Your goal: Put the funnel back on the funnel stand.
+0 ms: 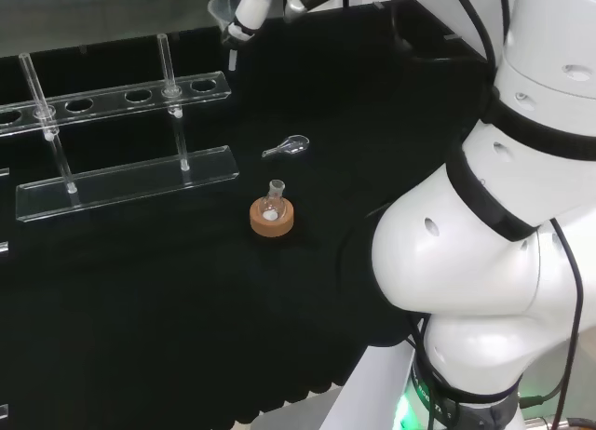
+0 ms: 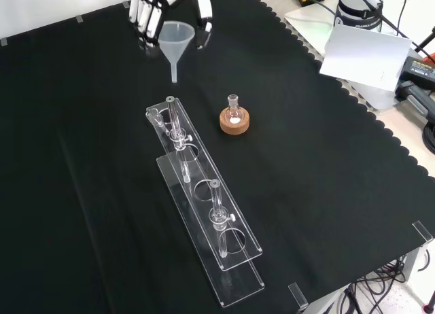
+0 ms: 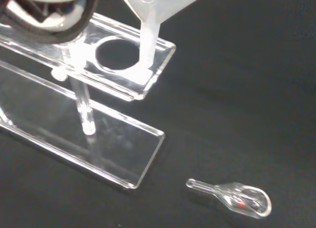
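On the black cloth (image 2: 326, 212) we see a clear stand (image 2: 204, 212) with a row of holes, a small flask (image 2: 234, 112) on a cork ring (image 2: 234, 121), and a little glass piece (image 1: 287, 147) lying near it. The hand (image 2: 153, 5) hangs beyond the stand's far end in the front view, fingers curled round the funnel (image 2: 177, 39); its spout (image 3: 148, 43) seems to hang just past the end hole.

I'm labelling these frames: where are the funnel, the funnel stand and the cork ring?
funnel (image 2: 176, 37), front view, on its cone.
funnel stand (image 2: 204, 192), front view, on its upper plate.
cork ring (image 1: 272, 220), head view, on its side.
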Controlling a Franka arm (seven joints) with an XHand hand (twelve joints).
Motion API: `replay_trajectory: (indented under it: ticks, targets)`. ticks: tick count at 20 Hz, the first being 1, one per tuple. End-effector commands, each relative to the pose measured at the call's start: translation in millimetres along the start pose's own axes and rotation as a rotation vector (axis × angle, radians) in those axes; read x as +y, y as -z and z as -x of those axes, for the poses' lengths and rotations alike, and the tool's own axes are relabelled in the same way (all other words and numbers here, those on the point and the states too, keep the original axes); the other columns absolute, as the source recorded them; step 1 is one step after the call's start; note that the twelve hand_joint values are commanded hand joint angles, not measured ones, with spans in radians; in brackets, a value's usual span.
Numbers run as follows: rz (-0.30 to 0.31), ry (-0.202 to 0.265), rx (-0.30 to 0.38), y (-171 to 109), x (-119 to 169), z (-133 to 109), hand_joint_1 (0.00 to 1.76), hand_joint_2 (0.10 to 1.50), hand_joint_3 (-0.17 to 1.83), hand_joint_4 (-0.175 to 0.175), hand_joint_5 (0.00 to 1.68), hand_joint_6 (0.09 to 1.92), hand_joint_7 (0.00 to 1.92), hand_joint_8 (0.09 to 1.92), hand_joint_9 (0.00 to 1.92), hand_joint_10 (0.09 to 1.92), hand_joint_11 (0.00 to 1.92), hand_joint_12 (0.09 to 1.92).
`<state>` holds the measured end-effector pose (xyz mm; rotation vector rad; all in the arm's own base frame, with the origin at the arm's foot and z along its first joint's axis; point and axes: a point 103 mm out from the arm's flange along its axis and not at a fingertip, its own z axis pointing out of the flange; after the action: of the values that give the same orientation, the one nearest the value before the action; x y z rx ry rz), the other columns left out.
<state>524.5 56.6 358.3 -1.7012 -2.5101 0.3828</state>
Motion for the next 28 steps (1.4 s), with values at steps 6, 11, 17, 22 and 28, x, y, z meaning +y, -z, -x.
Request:
replay_trajectory:
  ticks: [6, 11, 17, 22, 28]
  targets:
    - [-0.006, 0.051, -0.028, -1, 26, -19, 0.89, 0.64, 0.60, 0.016, 0.72, 0.58, 0.68, 0.60, 1.08, 0.29, 0.82, 1.13]
    - [-0.017, 0.053, -0.034, -7, 31, -20, 0.89, 0.64, 0.60, 0.016, 0.72, 0.59, 0.68, 0.61, 1.08, 0.29, 0.82, 1.13]
    - [-0.020, 0.064, -0.031, -8, 37, -21, 0.89, 0.64, 0.60, 0.015, 0.72, 0.59, 0.68, 0.61, 1.08, 0.29, 0.83, 1.13]
    - [-0.032, 0.067, -0.037, -14, 49, -22, 0.89, 0.64, 0.60, 0.015, 0.72, 0.59, 0.67, 0.61, 1.08, 0.29, 0.83, 1.12]
    - [-0.037, 0.068, -0.034, -17, 55, -23, 0.89, 0.64, 0.60, 0.014, 0.73, 0.59, 0.67, 0.61, 1.08, 0.28, 0.83, 1.12]
